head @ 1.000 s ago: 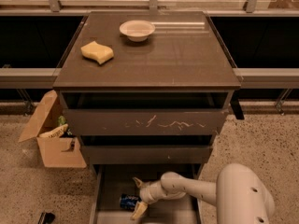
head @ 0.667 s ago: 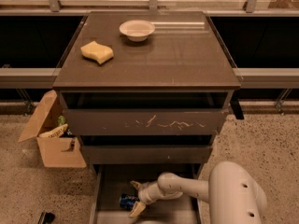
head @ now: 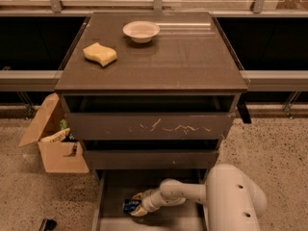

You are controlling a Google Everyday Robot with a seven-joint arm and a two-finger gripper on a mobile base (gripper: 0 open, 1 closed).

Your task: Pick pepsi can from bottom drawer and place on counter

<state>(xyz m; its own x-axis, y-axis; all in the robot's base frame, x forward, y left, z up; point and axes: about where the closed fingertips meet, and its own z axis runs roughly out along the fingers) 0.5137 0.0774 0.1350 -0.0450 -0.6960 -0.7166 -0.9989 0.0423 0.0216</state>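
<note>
The grasping step is judged to be in hand. The gripper (head: pixel 136 206) is reached down into the open bottom drawer (head: pixel 111 189), at its front left, and is set right at the can (head: pixel 128 206), which rests on the drawer floor. Whether the gripper is apart or clamped on the can cannot be told. So far as can be seen, the can is not lifted off the floor. A firm hold is called for next, then a lift clear of the drawer walls and of the two drawer fronts above, before the can is carried up to the counter (head: pixel 163 61). There a bare patch is to be chosen, away from the sponge (head: pixel 100 54) and the bowl (head: pixel 141 31).
</note>
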